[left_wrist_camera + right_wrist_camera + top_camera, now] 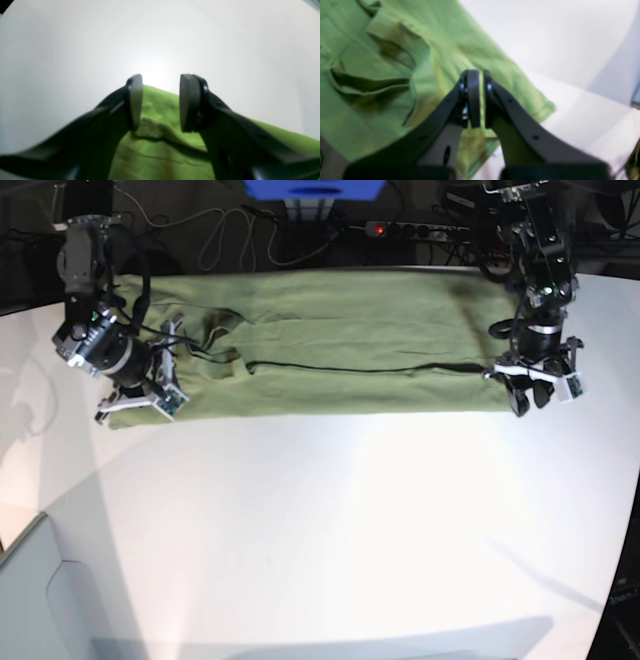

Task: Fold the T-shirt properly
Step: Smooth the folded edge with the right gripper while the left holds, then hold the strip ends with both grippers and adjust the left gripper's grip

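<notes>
Now the T-shirt [340,345] lies stretched across the far part of the white desk [330,530], folded lengthwise into a long olive-green band with a dark seam-like line running along its middle. Its near edge is fairly straight; at one end (the end under the right arm) the cloth bunches into deep wrinkles and overlapping folds.

At that bunched end of the T-shirt the right gripper [477,98] sits over the cloth near the hemmed corner. Its fingers [473,100] are pressed together with only a thin slit between the pads, and whether any cloth is pinched between them cannot be told from the blurred wrist view. Green cloth fills most of that view, with bare desk beyond the hem.

At the opposite end of the T-shirt the left gripper [161,102] hangs at the near corner of the band. Its fingers [136,102] stand clearly apart, and nothing is caught between them; a small raised fold of cloth lies just below the gap, close to the inner side of one pad. Beyond this corner of the T-shirt only bare white desk shows in the wrist view.

Behind the T-shirt, past the far edge of the desk, cables [215,230] and a power strip [405,228] lie in the dark background.
</notes>
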You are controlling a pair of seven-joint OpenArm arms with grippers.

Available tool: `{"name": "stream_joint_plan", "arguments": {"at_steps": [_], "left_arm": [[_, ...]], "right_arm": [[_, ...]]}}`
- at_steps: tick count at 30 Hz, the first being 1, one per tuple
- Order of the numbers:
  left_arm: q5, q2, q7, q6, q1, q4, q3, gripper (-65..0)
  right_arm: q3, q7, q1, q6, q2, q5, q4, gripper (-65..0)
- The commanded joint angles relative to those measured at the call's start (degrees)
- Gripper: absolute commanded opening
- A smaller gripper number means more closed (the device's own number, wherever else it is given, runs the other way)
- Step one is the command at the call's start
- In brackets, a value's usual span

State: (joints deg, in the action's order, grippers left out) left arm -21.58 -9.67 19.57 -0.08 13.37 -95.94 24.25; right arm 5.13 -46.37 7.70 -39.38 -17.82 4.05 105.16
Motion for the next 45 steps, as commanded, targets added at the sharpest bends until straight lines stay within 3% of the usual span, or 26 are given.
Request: {"name": "stream_joint_plan", "arguments": {"at_steps": [1, 9, 21, 27, 32, 40, 42, 45], "left_arm": [[-0.09, -0.66, -1.07, 0.38, -1.89, 1.39, 0.06, -41.5], [-0.09, 0.40, -0.98, 0.12, -1.81, 9.74, -0.82, -41.6], [-0.09, -2.06, -1.07, 0.03, 4.44, 6.31, -0.29, -41.6], [-0.09, -1.63, -1.07, 0.12, 5.93, 0.69, -0.21, -41.6], [-0.09, -1.54, -1.07, 0.38, 6.99, -2.65, 0.32, -41.2], [-0.09, 0.92, -1.07, 0.12, 11.47, -7.31, 6.91, -41.0], [-0.17, 1.10, -1.07, 0.12, 11.73, -6.08, 7.09, -38.8], [-2.55, 1.19, -1.07, 0.03, 11.65, -3.18, 7.09, -30.6]], "right_arm": [[0.19, 0.52, -0.45, -0.62, -0.59, -0.23, 0.37, -64.7], [0.46, 0.52, -0.54, -0.62, 0.73, -0.14, 0.02, -64.7], [0.46, 0.52, -2.03, -0.62, 0.99, -0.14, 0.02, -64.7], [0.54, 0.87, -1.86, -0.62, 3.45, -0.23, -7.27, -64.8], [0.28, 6.50, -1.16, -0.62, 3.98, -0.23, -14.04, -64.8], [0.46, 11.16, -1.33, -0.62, 3.63, -0.23, -20.29, -64.8], [0.46, 11.16, -1.33, -0.62, 3.63, -0.23, -20.46, -64.8], [0.37, 11.16, -1.33, -0.62, 3.71, -0.23, -20.46, -64.8]]}}
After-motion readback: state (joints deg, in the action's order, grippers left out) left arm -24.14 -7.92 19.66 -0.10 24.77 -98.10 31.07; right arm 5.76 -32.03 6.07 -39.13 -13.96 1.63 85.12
